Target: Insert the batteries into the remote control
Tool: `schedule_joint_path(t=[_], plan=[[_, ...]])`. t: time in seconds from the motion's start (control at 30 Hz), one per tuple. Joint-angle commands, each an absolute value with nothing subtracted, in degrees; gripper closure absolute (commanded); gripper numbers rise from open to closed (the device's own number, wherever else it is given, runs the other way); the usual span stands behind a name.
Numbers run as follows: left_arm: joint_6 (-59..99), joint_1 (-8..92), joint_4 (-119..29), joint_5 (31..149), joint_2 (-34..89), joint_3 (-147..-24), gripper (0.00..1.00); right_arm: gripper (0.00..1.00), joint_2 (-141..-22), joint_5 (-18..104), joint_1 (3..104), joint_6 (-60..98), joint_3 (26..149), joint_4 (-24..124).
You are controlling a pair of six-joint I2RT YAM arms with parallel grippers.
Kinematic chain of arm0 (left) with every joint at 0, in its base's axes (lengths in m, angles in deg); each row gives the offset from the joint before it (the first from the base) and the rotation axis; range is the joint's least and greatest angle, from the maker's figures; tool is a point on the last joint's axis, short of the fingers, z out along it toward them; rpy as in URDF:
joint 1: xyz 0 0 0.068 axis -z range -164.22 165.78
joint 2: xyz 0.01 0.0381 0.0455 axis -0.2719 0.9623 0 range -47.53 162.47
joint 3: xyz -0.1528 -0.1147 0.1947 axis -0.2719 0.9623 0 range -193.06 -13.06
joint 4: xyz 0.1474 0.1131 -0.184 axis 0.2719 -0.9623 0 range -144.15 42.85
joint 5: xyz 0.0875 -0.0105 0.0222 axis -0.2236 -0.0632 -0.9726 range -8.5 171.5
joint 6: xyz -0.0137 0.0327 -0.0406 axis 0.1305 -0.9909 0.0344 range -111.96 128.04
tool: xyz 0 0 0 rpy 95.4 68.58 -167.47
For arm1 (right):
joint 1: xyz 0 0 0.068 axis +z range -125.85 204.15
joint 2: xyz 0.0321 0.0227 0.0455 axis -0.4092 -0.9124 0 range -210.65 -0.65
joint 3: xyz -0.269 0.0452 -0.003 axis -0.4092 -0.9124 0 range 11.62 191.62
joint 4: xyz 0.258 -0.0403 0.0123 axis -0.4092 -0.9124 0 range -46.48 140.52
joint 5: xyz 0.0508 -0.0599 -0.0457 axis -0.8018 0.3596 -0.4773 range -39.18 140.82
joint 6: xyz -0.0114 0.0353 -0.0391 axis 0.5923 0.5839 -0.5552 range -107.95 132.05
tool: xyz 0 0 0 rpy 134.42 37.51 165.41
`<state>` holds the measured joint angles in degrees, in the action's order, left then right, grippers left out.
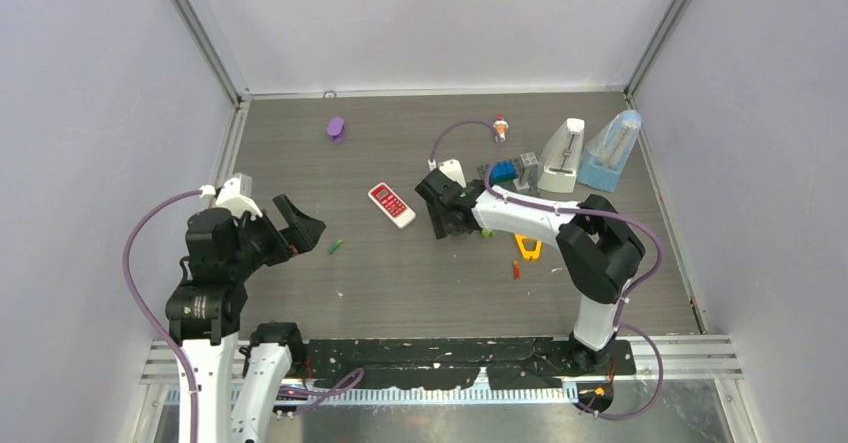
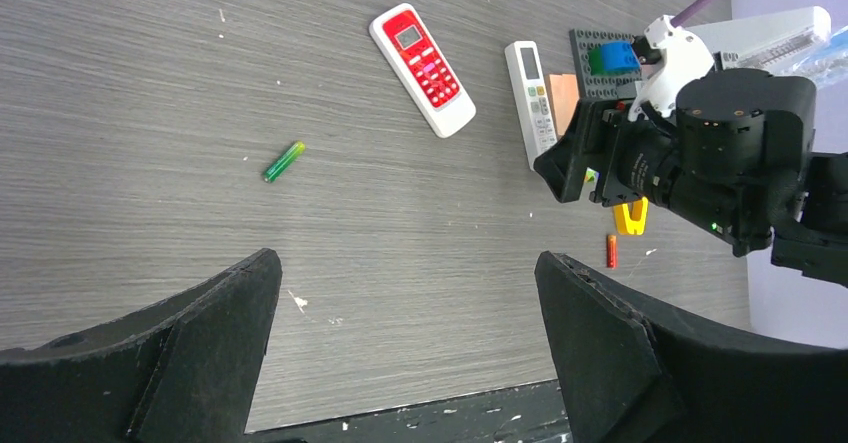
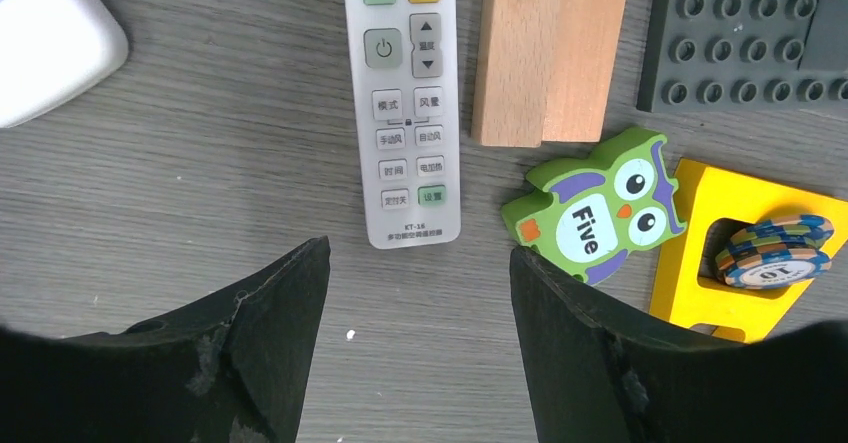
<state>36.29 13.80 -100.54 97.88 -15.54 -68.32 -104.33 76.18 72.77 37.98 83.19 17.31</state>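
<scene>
From above: green battery point(image 1: 336, 247) loose on the counter point(image 1: 300, 143), just ahead of the left fingers point(image 1: 295, 231). Red-orange battery point(image 1: 516, 270) near the right arm's elbow, beside a yellow piece point(image 1: 527, 248). Red remote point(image 1: 391, 204) between the two arms, buttons up. Nothing loaded yet, by the look of it. Likely trouble: batteries tiny and round, apt to roll away or squirt out of a pinch. Left arm folded back at the near left, wrist high, fingers spread wide and empty. Right arm reaching leftward across the middle, right fingers point(image 1: 442, 208) pointing down, partly apart, empty.

From the left wrist: green battery lying slantwise on bare counter, ahead and between the wide fingers. Red remote beyond it. White remote point(image 2: 531, 98) farther right, its near end hidden by the right arm's wrist. Possible clash of arms if both head for the middle at once.

From the right wrist: white remote straight ahead, buttons up, just beside a wooden block point(image 3: 550, 53), with an owl tile point(image 3: 595, 208) near its lower corner. Battery hatch presumably underneath, so a flip probably needed first. Thin flat body hard to lift, liable to skid into block or owl. Fingers moderately apart, framing the remote's near end, gripping nothing. No battery visible here.
</scene>
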Motion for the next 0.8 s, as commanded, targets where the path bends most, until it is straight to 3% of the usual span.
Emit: schedule_joint_path(t=[0.0,0.27,0.47,0.6,0.77], plan=[[36.76,13.84,-97.57,99.78,-15.20,-68.25,0.00,0.28,-105.12,75.13,72.02,39.34,82.83,20.78],[36.90,13.79,-97.30,99.88,-14.80,-68.44,0.00,0.29,-107.12,69.96,69.02,39.12,81.92,24.80],[36.91,13.77,-97.27,100.02,-14.65,-68.66,0.00,0.39,-109.14,70.84,67.52,39.61,82.28,25.11],[37.04,13.84,-96.10,101.96,-15.06,-68.40,0.00,0.54,-109.88,70.89,67.48,38.67,82.24,25.31],[37.43,13.82,-93.50,105.36,-16.11,-67.47,0.01,0.85,-109.06,66.29,67.40,37.83,81.15,26.80]])
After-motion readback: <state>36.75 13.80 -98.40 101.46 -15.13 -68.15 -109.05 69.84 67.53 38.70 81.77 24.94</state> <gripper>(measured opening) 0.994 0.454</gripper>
